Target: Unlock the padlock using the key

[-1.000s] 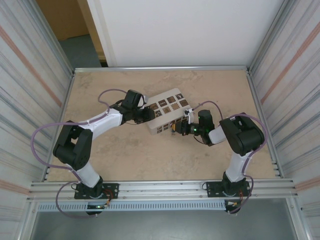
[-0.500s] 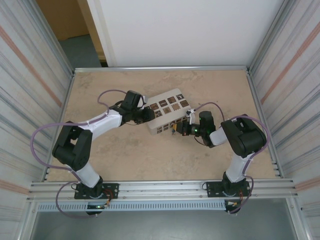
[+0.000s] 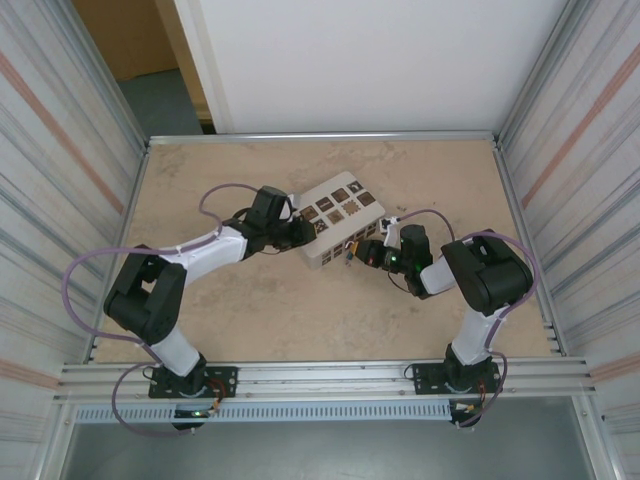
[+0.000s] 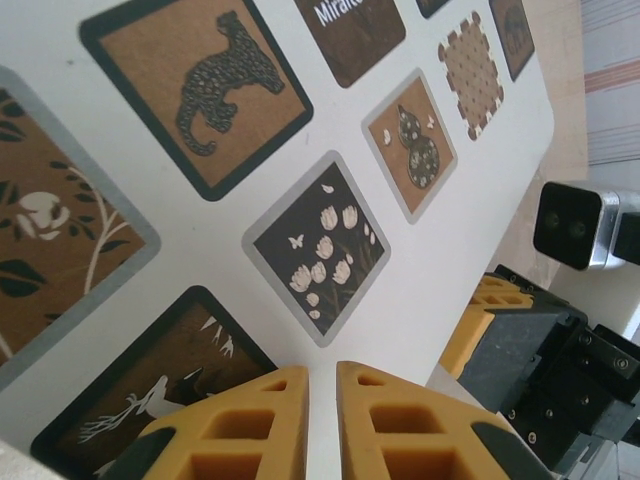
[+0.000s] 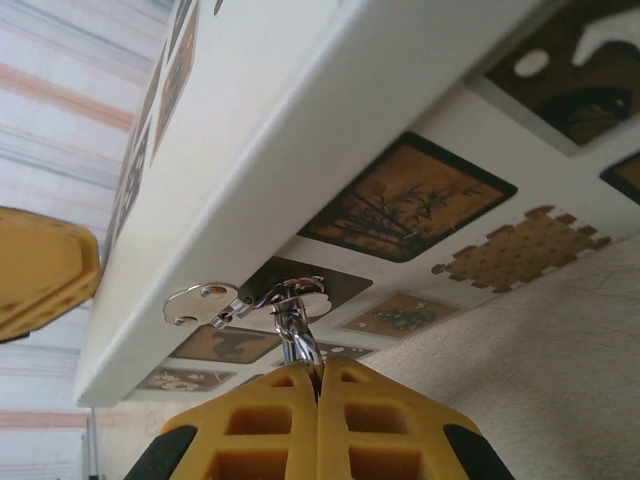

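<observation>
I am seeing bare counter (image 3: 250, 320) lying open at 12 and 6 o'clock of the box (image 3: 340, 212), with ribbed walls (image 3: 60, 180) closing in at 3 and 9. The right claw (image 5: 320, 378) is pressing together at the padlock (image 5: 299, 342), which is hanging at a silver latch (image 5: 205, 300) on the box's 6 o'clock face. The left claw (image 4: 322, 375) is sitting barely spread over the lid, holding nothing.
</observation>
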